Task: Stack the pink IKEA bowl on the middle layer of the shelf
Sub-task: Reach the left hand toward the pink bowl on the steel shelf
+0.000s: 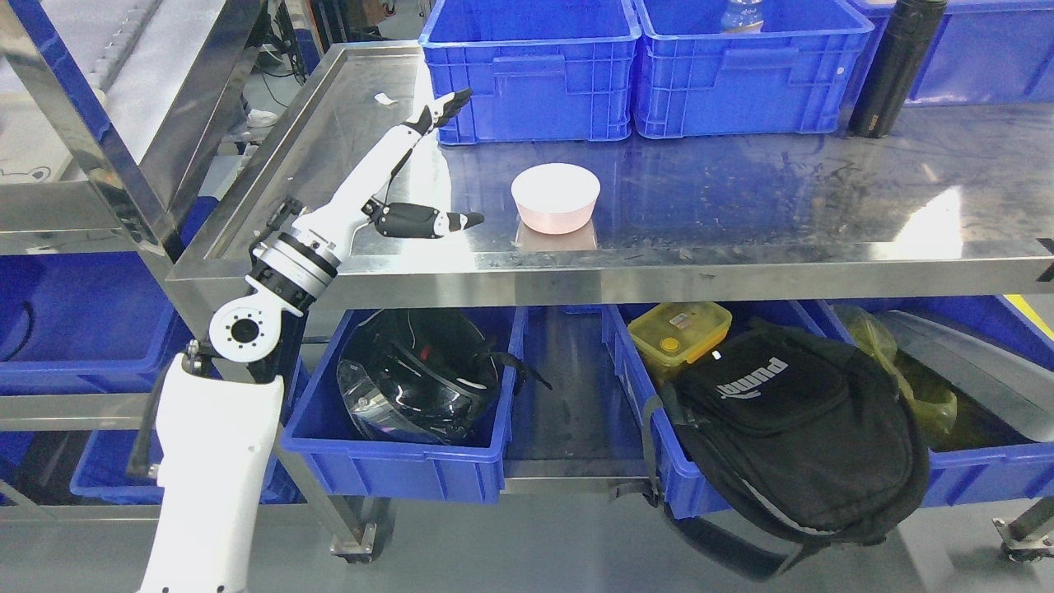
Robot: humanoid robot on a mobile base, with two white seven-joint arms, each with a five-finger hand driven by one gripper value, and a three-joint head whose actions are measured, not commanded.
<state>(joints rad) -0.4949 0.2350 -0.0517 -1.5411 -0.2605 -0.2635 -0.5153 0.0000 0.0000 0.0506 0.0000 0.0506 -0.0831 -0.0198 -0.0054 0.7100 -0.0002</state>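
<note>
hidden/cut off: top blue crates (531, 70) and (745, 66) cropped by the upper frame edge; contents of the left one not visible, a bottle top (741, 16) shows in the right one, label unreadable. Black flask (897, 66) at the back right of the shelf, top cut off. A third crate at far right mostly out of frame.
lower layer: helmet (420, 375) in a blue bin (395, 465), visor detail hard to make out; black backpack (799, 432) spills over the front of the next bin and hides most of it; yellow lunch box (679, 329) partly behind the backpack; yellowish bag (906, 371) at right, contents unclear.
left arm: enters from lower left, white forearm rises to the front left corner of the steel shelf (741, 206), wrist over the front edge.
left robot hand (428, 165): fingers straight and spread wide, long fingers pointing toward the back crates, thumb pointing right toward the bowl; holds nothing, touches nothing visible.
right arm: none seen in frame.
pink bowl (556, 196): upright on the shelf's middle layer, near the front edge, roughly centre-left, just right of the thumb tip with a clear gap; alone, not stacked on anything.
scrap (384, 99): small white bit near the back left corner.
</note>
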